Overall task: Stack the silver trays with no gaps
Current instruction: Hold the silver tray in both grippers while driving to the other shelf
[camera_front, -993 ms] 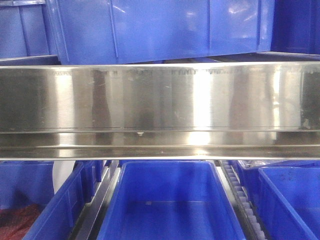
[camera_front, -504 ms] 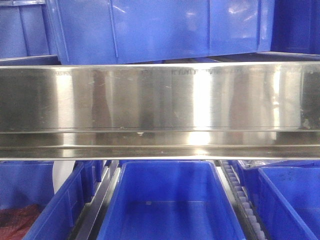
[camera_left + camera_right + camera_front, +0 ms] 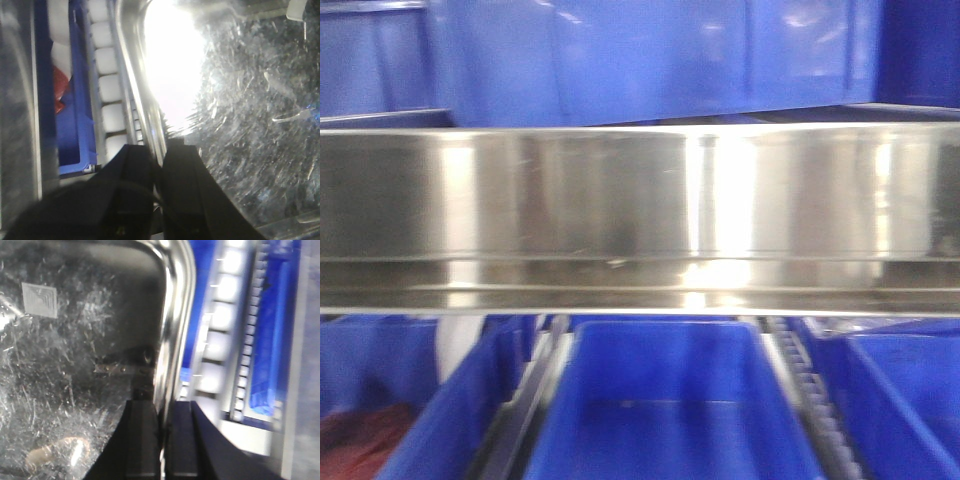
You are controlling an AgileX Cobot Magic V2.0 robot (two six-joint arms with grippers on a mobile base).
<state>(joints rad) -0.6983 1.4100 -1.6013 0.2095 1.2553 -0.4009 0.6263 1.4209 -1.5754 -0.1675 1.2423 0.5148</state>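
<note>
The left gripper [image 3: 160, 155] is squeezed tight on the left rim of a shiny silver steel tray [image 3: 250, 125] with a scratched bottom. The right gripper [image 3: 162, 410] is squeezed tight on the tray's right rim. A row of white rollers [image 3: 112, 85] runs just beside the tray on each side. In the front view, a long shiny steel rail [image 3: 640, 200] sits above a blue plastic bin [image 3: 670, 400].

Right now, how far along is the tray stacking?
Done: left gripper and right gripper each have jaws shut on a tray rim. In hand: that tray, seemingly by opposite edges. Left: no second tray or stack in view; nesting not yet done.
</note>
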